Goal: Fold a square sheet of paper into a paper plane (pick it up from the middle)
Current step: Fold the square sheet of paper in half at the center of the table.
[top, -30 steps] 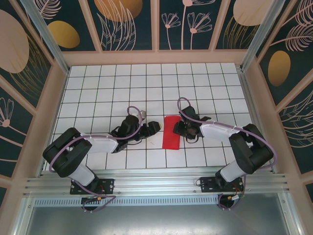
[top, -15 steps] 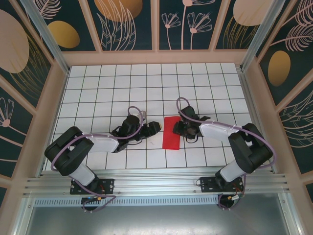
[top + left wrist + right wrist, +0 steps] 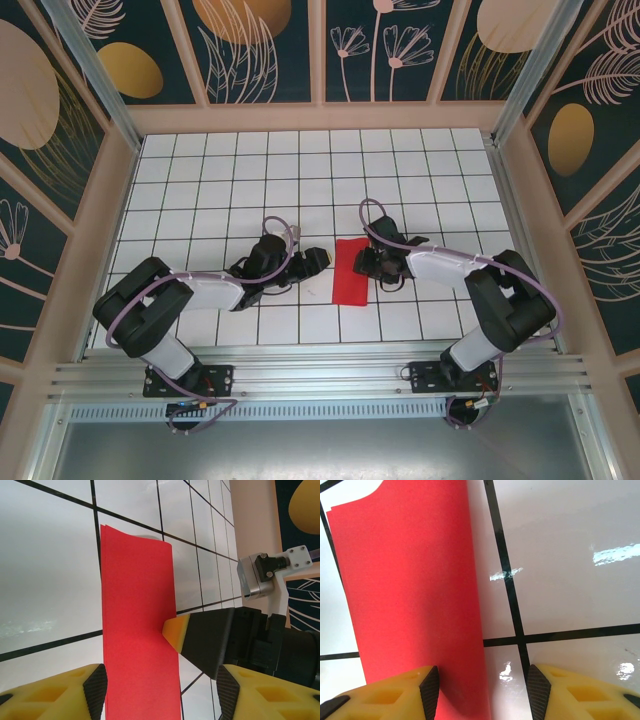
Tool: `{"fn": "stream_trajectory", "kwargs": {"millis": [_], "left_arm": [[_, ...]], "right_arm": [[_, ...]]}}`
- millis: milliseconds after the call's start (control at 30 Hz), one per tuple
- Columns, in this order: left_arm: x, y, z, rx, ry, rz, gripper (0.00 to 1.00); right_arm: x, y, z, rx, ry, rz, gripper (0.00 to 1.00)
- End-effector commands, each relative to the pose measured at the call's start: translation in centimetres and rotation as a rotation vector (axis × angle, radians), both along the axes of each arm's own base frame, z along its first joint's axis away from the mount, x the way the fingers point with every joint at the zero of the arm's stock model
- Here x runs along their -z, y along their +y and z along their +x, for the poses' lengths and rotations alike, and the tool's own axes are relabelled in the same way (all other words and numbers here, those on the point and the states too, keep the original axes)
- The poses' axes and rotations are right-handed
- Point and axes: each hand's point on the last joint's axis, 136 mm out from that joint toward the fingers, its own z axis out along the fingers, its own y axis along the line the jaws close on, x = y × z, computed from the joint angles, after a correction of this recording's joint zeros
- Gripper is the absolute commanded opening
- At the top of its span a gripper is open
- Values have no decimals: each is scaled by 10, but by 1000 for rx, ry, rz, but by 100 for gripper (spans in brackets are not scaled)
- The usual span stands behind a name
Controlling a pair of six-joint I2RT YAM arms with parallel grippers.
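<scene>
The red sheet of paper (image 3: 350, 271) lies flat on the white grid table, folded into a narrow rectangle about one tile wide. My left gripper (image 3: 318, 262) sits low at its left side, open, and in the left wrist view the paper (image 3: 137, 620) runs between its fingers (image 3: 75, 692). My right gripper (image 3: 368, 262) is low at the paper's right edge, also open. One of its yellow fingertips (image 3: 175, 632) touches that edge. In the right wrist view the paper (image 3: 410, 595) has its long edge between the open fingers (image 3: 580, 695).
The white grid table (image 3: 300, 170) stretches back to the patterned walls. The right arm's wrist camera block (image 3: 257, 575) stands close behind the paper in the left wrist view. A metal rail (image 3: 320, 375) runs along the near edge by the arm bases.
Almost nothing has moved. My right gripper has stayed at the paper's right edge; the left arm and the paper stay where they were.
</scene>
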Motion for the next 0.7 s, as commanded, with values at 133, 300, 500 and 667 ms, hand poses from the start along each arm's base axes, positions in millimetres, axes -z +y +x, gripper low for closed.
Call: {"fn": "stream_trajectory", "kwargs": {"millis": [133,300,500,667], "left_arm": [[-11,-9,3,19,-22,-30,60],[-10,-9,3,20,-20,-28,60],[-9,-9,2,22,-18,-27,60],[-9,-9,2,22,-18,-27,60]], "right_arm": [[7,0,2,15,13,-26,54],[2,2,6,37,-1,-3,54],[2,1,6,41,-6,1,54],[2,1,5,28,-12,-8,53]]}}
